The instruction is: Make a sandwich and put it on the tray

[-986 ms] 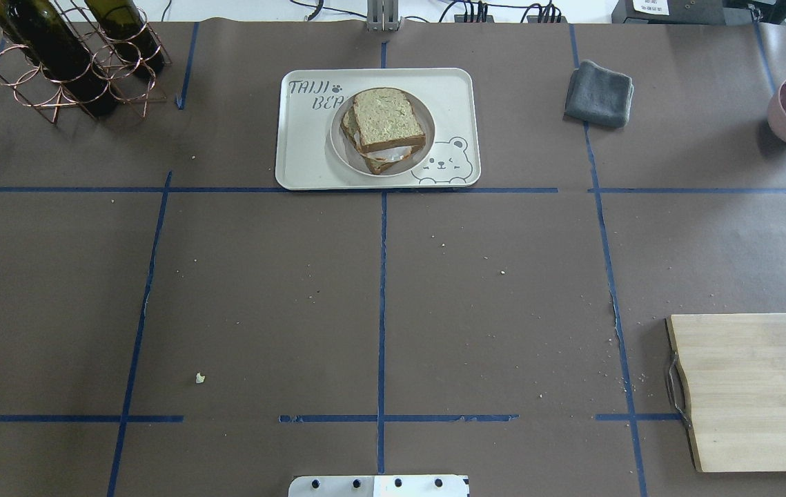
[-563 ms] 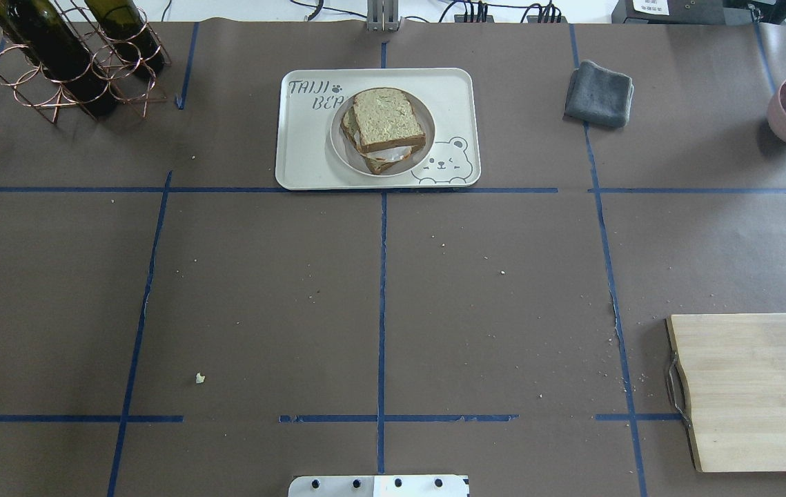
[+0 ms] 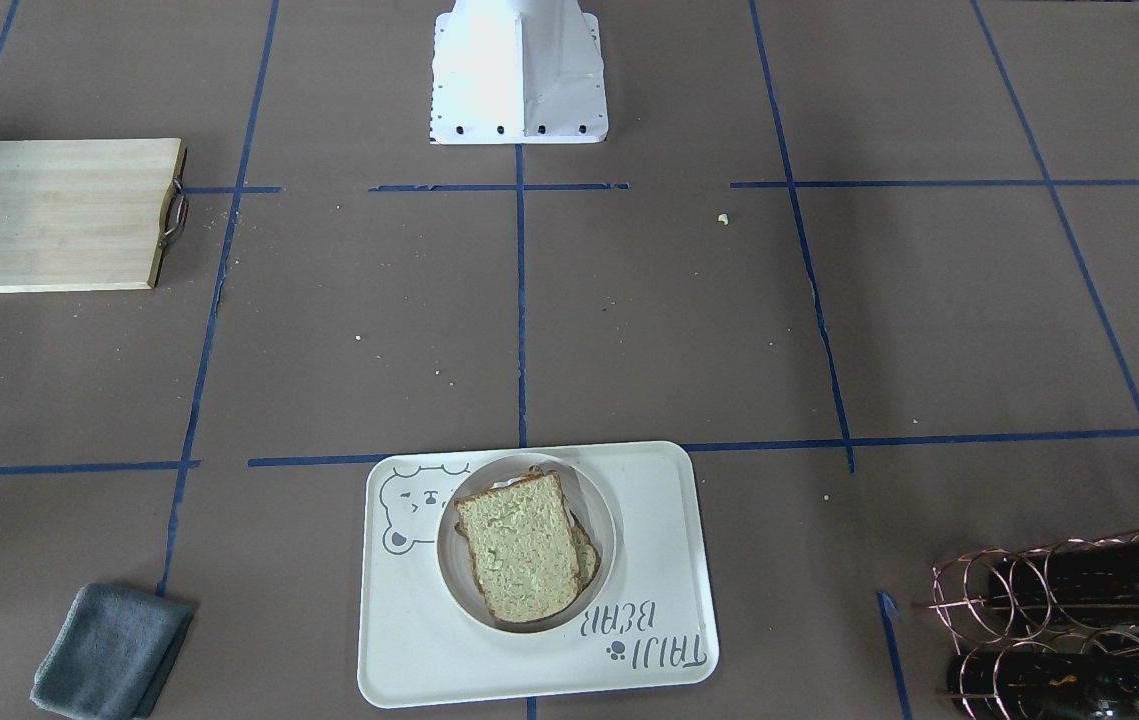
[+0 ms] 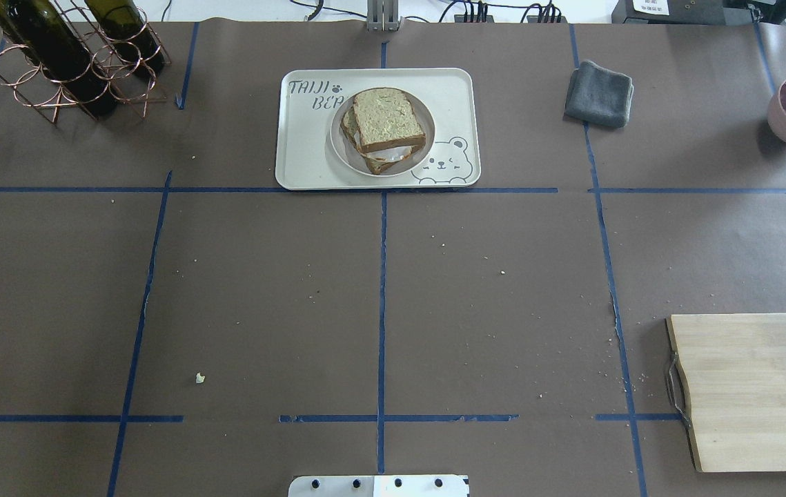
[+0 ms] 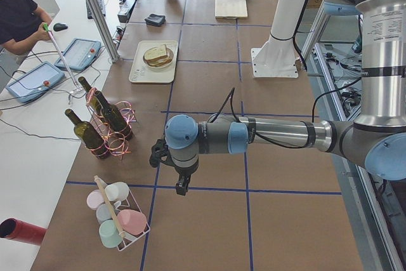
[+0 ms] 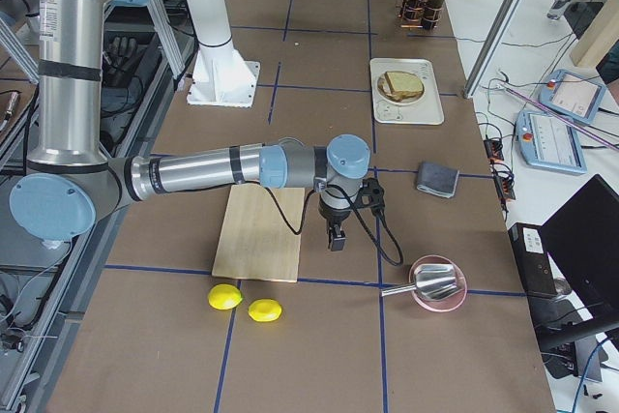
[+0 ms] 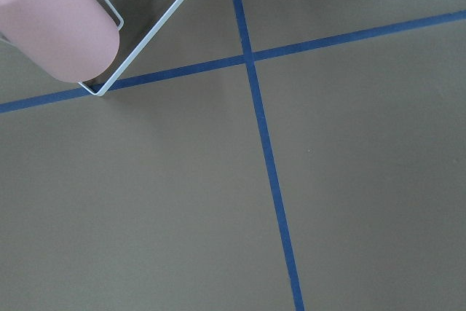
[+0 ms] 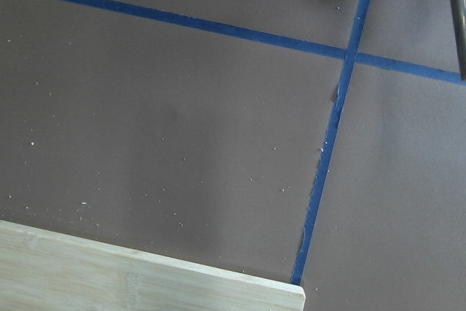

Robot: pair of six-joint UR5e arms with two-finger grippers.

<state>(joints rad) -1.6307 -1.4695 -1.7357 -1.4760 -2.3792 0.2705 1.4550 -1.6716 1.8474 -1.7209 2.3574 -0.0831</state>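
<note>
Sandwich [image 4: 388, 119]: it is sitting stacked on the round plate [image 4: 339, 148], which is resting inside the tray [image 4: 303, 152] at the far middle of the tabletop [image 4: 261, 290]. The top slice is lying skewed over the lower one, with egg white [image 4: 399, 152] peeking out at one edge.
Task standing: I am judging the build and the placing as done, with nothing left on the wooden board [image 4: 758, 390].
Left jaws: they are hanging from my left arm [image 5: 203, 138] over bare tabletop, just beside the cup rack [image 5: 117, 217] and well apart from the tray. Only the side camera is catching them, so I cannot tell whether they are wide or narrow.
Right jaws: they are hanging from my right arm [image 6: 290, 163] near the board's edge, close to the pink bowl [image 6: 437, 283]. Again I cannot tell their spread.
Step in hand: I am reading this as parking clear of the work.
Doing it well: I am aiming for slow, level travel, never sweeping over the tray, and giving the rack's wire corner [image 7: 95, 89] and the bowl a wide berth.
Risk: a bump to the tray could be sliding that skewed top slice off.
</note>
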